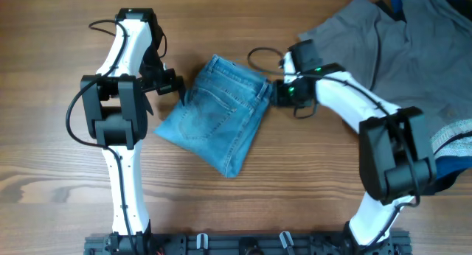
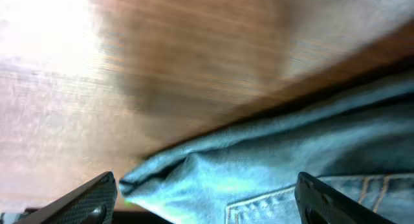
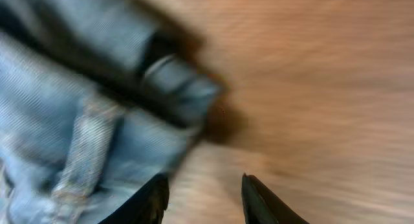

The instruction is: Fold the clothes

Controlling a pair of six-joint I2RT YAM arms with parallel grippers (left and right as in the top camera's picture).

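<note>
Clothes lie in two places on the worktop (image 1: 59, 211). A big grey garment (image 1: 398, 56) is heaped at the far right corner, with a dark-blue garment (image 1: 428, 3) showing behind it. The jeans (image 1: 217, 115) sit near the middle as a folded bundle. Its long axis runs roughly from the far edge toward the near edge, slightly slanted. The arms flank the bundle's far end across its short axis, about equally close. The left claw (image 1: 177, 85) is at the left folded edge with its fingers wide apart and the denim fold lying between them, not yet pinched. The right claw (image 1: 274, 93) is just beside the far right corner of the jeans, parted more narrowly, with bare wood between its fingers. My guess is that any further fold would go toward the near edge or the left edge, where the wood is bare, since the grey heap crowds the right side.
</note>
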